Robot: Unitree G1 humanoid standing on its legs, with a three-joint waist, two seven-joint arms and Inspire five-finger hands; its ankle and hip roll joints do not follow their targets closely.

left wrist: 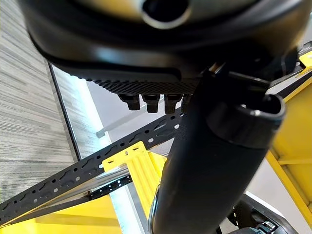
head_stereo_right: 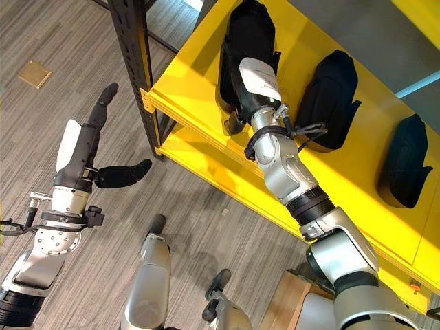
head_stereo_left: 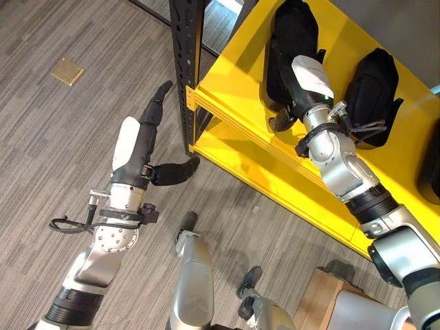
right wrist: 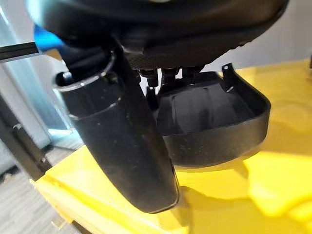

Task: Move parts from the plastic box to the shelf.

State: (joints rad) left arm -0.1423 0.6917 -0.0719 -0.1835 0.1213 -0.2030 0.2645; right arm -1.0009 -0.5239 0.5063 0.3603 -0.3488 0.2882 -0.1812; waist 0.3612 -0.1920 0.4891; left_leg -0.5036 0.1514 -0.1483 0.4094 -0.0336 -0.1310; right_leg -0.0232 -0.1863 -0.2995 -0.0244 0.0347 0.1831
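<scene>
Right hand (head_stereo_right: 258, 82) up on the yellow shelf (head_stereo_right: 357, 179), fingers (right wrist: 163, 73) laid against a black moulded part (right wrist: 214, 122) lying on the shelf; whether curled round it, cannot tell. Two more black parts (head_stereo_right: 330, 100) beyond, further along the shelf. Left hand (head_stereo_left: 134, 148) over the floor beside the black upright (head_stereo_left: 184, 69), fingers straight, released, thumb out.

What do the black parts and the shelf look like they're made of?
The black parts, like the part by the right robot hand, look like moulded plastic: thin walls, a matte surface with a dull sheen. The shelf looks like yellow-painted metal, smooth and glossy, on a perforated black upright, probably steel.
</scene>
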